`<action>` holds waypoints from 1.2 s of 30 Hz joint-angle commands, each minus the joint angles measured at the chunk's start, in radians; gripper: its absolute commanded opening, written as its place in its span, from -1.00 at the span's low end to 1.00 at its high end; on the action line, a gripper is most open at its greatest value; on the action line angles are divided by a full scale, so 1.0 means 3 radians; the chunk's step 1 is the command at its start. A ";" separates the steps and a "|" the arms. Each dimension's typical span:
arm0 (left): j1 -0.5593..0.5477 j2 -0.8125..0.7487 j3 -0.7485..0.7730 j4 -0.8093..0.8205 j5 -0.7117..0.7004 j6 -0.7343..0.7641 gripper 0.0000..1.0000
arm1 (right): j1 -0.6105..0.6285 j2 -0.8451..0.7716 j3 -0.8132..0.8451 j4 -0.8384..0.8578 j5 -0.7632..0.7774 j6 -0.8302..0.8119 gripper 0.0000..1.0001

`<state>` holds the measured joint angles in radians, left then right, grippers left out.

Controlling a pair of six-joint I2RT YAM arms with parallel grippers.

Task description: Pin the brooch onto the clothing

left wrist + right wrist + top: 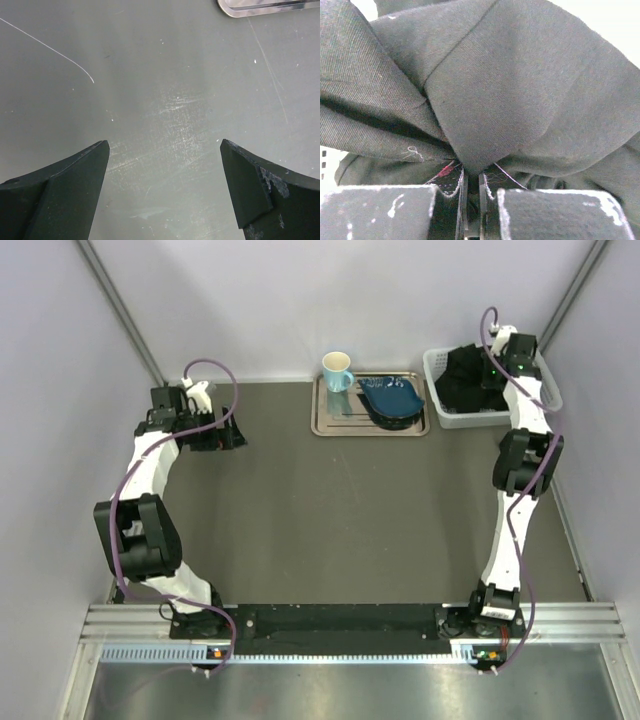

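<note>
Dark tabletop [330, 510] beneath the spread left tool [164, 145]; right tool [471, 175] tight on black clothing [510, 90] in the basket [478, 422].

Soft, even light from above leaves only faint shadows in the overhead view, a streaky sheen glares off the table [175, 115] mid-frame at the left wrist, and the black clothing [510, 90] reads sharp yet overexposed, its upper corners blown white.

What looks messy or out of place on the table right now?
The black shirt sits crumpled in the white basket rather than laid flat, with the right gripper pinching a fold. No brooch is visible.
</note>
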<state>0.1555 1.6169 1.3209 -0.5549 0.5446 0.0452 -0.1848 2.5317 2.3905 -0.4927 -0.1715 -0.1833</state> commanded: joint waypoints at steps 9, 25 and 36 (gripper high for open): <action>-0.0002 -0.0337 -0.0056 0.0504 0.0230 -0.0217 0.97 | 0.0110 -0.1602 0.0034 0.0543 -0.0686 0.0570 -1.00; 0.0003 -0.0537 -0.0205 0.0811 0.0378 -0.0350 0.97 | 0.1428 -0.2952 -0.0094 0.0681 -0.0804 0.0254 -1.00; 0.0075 -0.0573 -0.0159 0.0852 0.0424 -0.0462 0.98 | 0.2813 -0.3259 0.0080 0.1013 -0.0329 -0.0493 -1.00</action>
<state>0.1593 1.4872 1.2636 -0.3500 0.6399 -0.0689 0.5556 1.6234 2.3581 -0.3367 -0.3412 -0.2173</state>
